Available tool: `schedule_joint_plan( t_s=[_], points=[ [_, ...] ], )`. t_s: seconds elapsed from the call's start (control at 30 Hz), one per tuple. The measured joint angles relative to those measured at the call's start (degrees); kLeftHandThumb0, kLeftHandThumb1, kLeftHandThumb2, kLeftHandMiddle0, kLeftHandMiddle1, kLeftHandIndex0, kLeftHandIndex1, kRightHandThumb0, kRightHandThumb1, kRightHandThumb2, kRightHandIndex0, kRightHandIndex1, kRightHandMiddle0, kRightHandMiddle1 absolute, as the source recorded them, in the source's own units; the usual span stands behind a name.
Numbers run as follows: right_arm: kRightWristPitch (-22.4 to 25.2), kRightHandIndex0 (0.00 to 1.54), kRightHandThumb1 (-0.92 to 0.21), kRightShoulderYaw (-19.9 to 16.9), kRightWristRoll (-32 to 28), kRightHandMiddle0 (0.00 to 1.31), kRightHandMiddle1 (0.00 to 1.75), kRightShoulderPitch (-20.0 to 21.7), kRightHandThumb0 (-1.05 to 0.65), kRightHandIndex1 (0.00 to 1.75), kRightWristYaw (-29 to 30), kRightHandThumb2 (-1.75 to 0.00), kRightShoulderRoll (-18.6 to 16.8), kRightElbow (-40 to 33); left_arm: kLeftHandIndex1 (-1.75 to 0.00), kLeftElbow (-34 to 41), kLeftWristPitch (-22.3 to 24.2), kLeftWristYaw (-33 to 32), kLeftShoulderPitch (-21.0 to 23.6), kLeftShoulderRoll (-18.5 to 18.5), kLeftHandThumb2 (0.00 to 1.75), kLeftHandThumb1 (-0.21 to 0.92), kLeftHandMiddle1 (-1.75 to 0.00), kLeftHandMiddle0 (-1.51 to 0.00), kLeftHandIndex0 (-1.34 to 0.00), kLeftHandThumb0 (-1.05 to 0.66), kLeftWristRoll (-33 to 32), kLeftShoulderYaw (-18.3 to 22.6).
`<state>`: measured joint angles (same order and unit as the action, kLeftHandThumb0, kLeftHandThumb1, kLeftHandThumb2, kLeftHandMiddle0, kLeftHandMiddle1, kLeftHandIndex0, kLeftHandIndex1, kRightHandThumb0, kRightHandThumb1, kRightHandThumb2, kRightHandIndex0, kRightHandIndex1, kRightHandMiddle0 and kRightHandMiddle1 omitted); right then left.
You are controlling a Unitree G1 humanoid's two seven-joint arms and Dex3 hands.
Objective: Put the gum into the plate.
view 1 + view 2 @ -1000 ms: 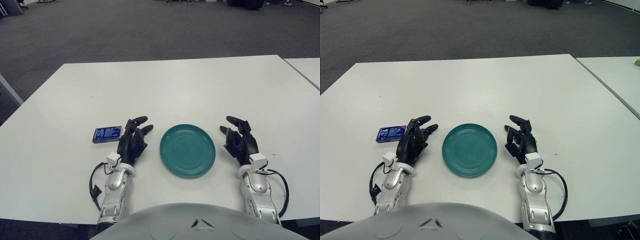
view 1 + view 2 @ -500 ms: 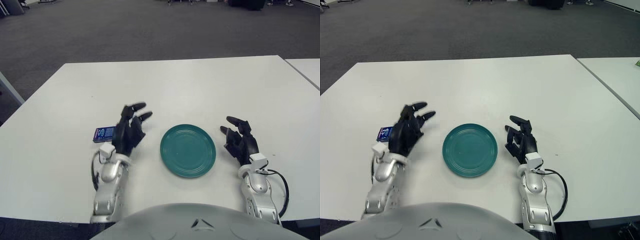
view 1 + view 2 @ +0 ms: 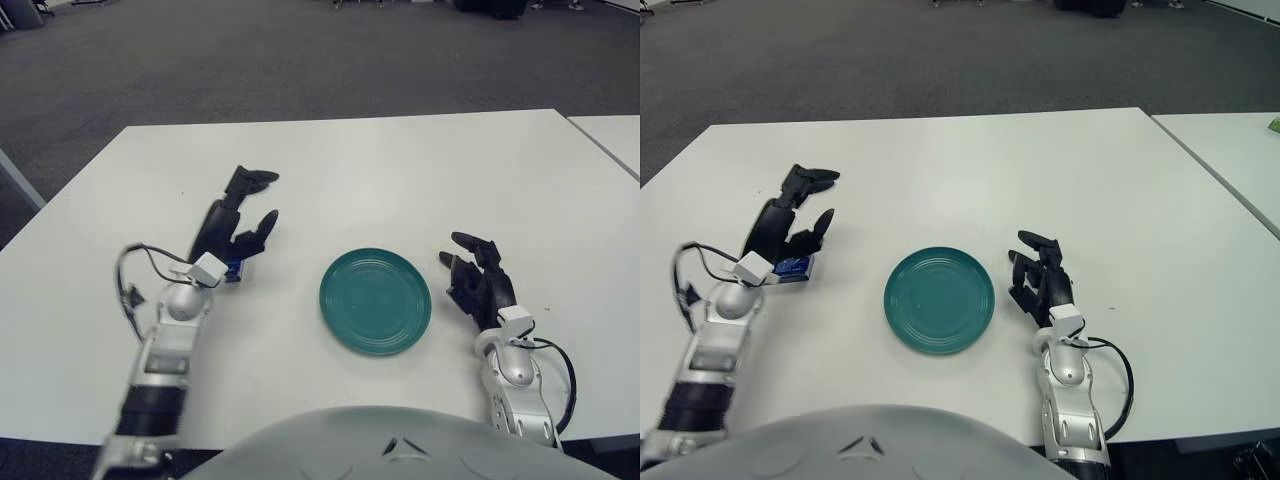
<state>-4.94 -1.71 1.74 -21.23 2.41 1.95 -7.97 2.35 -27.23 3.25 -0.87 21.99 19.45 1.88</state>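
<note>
A small blue gum pack [image 3: 795, 267] lies on the white table [image 3: 400, 170], left of a teal plate [image 3: 375, 300]. My left hand [image 3: 235, 215] hovers over the pack with its fingers spread and hides most of it; only a blue corner [image 3: 235, 269] shows under the wrist. Nothing is held. The plate holds nothing. My right hand [image 3: 478, 277] shows just right of the plate, fingers relaxed and apart.
A second white table [image 3: 610, 135] stands at the far right, with a narrow gap between. Grey carpet lies beyond the table's far edge. My own body fills the bottom middle of both views.
My left arm has lifted and swung left and forward, from beside the plate to above the gum pack. The right hand has not moved.
</note>
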Motion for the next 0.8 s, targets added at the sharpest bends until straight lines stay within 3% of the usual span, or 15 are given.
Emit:
schedule_joint_plan(
  t_s=[0.2, 0.37, 0.57, 0.7, 0.8],
  points=[
    [0.0, 0.39, -0.92, 0.07, 0.0, 0.0, 1.04, -0.08, -0.63, 0.54, -0.04, -0.81, 0.0, -0.15, -1.14, 0.25, -0.58, 3.24, 0.17, 5.65, 0.22, 0.92, -0.49, -0.11, 0.0, -1.01, 3.45, -0.27],
    [0.05, 0.38, -0.92, 0.03, -0.04, 0.0, 1.03, -0.17, -0.63, 0.53, -0.09, -0.81, 0.01, -0.21, -1.08, -0.43, -0.64, 7.06, 0.59, 11.03, 0.23, 0.92, -0.4, -0.1, 0.0, -1.04, 6.74, -0.95],
    [0.05, 0.39, -0.92, 0.01, -0.08, 0.0, 1.03, -0.31, -0.63, 0.53, -0.25, -0.8, 0.09, -0.26, -0.9, -7.93, -2.22, 9.6, 3.55, 17.34, 0.33, 0.92, -0.24, -0.11, 0.0, -1.05, 9.6, -2.61],
    [0.06, 0.39, -0.92, -0.2, -0.23, 0.0, 1.05, -0.38, -0.64, 0.52, -0.51, -0.79, 0.1, -0.36, -0.54, -9.94, -2.21, 12.88, 4.99, 20.29, 0.44, 0.92, -0.11, -0.07, 0.0, -1.05, 10.19, -4.07],
    [0.08, 0.4, -0.92, -0.26, -0.25, 0.0, 1.05, -0.37, -0.64, 0.52, -0.63, -0.79, 0.1, -0.37, -0.39, -10.16, -1.68, 16.2, 5.65, 22.48, 0.46, 0.92, -0.07, -0.05, 0.0, -1.05, 10.88, -5.5]
  ],
)
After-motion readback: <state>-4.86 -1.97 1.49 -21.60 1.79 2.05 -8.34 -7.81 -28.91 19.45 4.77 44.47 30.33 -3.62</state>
